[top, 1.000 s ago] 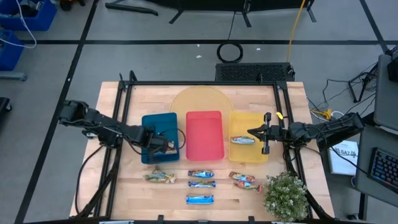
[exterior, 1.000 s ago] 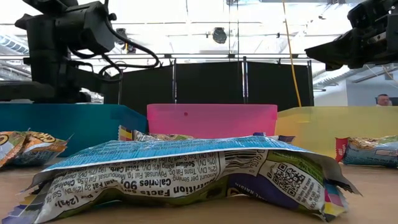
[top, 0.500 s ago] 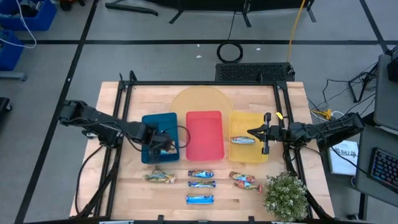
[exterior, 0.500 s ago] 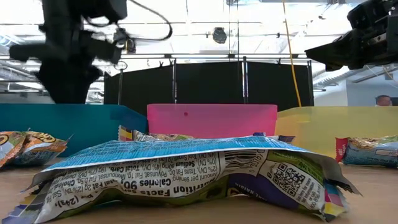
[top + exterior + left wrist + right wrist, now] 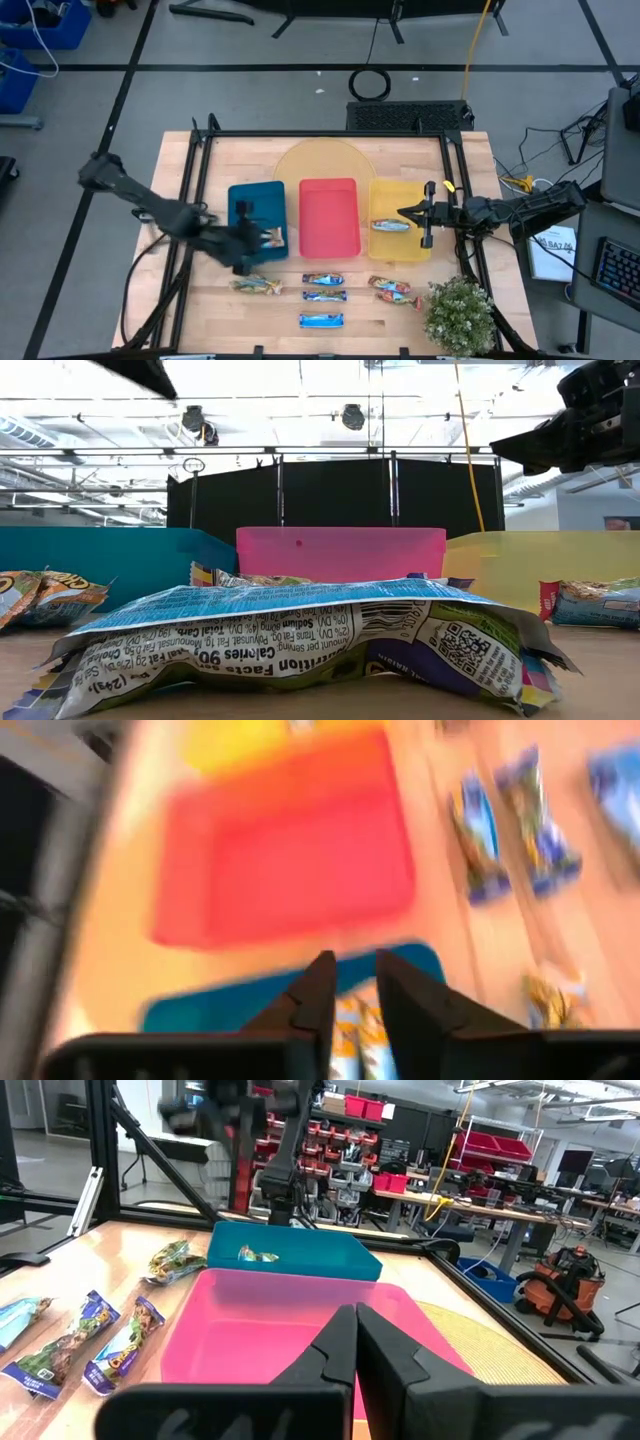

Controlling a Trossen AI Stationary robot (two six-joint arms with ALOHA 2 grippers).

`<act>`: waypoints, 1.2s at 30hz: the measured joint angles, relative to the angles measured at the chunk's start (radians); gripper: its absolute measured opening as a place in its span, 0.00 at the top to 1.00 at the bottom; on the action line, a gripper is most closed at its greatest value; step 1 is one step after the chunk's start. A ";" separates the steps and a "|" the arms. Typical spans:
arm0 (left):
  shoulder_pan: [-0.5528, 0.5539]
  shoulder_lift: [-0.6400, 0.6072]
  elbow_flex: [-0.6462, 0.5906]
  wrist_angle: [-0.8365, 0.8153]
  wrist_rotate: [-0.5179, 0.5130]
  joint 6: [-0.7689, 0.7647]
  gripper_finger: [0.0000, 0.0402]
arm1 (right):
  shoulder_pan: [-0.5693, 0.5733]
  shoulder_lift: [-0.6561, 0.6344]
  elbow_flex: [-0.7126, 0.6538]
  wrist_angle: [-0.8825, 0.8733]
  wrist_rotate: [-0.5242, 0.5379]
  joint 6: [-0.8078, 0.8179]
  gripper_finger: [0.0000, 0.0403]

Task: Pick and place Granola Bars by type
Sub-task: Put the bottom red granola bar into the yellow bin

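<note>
One tan-gold bar lies flat in the blue tray, and another bar lies in the yellow tray. On the table near the front edge lie a tan-gold bar, three blue-white bars and two red-orange bars. My left gripper hangs at the blue tray's near edge, empty, with a narrow gap between its fingers. My right gripper is shut and empty above the yellow tray's right part.
The red tray sits between the blue and yellow trays. A round yellow mat lies behind them. A potted plant stands at the near right corner. A black frame runs along the table's sides.
My left arm has swung, carrying its gripper up from the blue tray, with fast motion blur. The tan-gold bar stays behind in the blue tray's near right corner. My right arm has kept still.
</note>
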 joint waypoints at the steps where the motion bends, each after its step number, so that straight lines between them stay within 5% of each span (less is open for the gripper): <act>1: -0.028 -0.040 -0.001 -0.005 -0.036 -0.001 0.85 | 0.000 0.001 0.000 0.001 0.000 0.000 1.00; 5: -0.109 -0.220 -0.038 -0.004 -0.124 0.037 0.97 | 0.000 0.003 0.000 0.001 0.000 -0.001 1.00; 10: -0.093 -0.426 -0.237 0.171 -0.155 0.143 0.97 | 0.000 0.003 0.000 0.005 0.000 -0.016 1.00; 16: 0.044 -0.598 -0.595 0.682 0.099 0.409 0.98 | 0.000 0.003 0.000 0.005 -0.001 -0.017 1.00; 19: 0.107 -0.680 -0.714 0.792 0.111 0.453 0.98 | 0.000 0.003 0.000 0.009 -0.001 -0.023 1.00; 26: 0.211 -0.894 -0.911 0.918 0.243 0.453 0.99 | 0.000 0.003 0.000 0.009 -0.001 -0.069 1.00; 36: 0.289 -0.952 -1.011 0.953 0.213 0.407 0.98 | 0.000 0.007 0.026 0.024 0.144 -0.084 1.00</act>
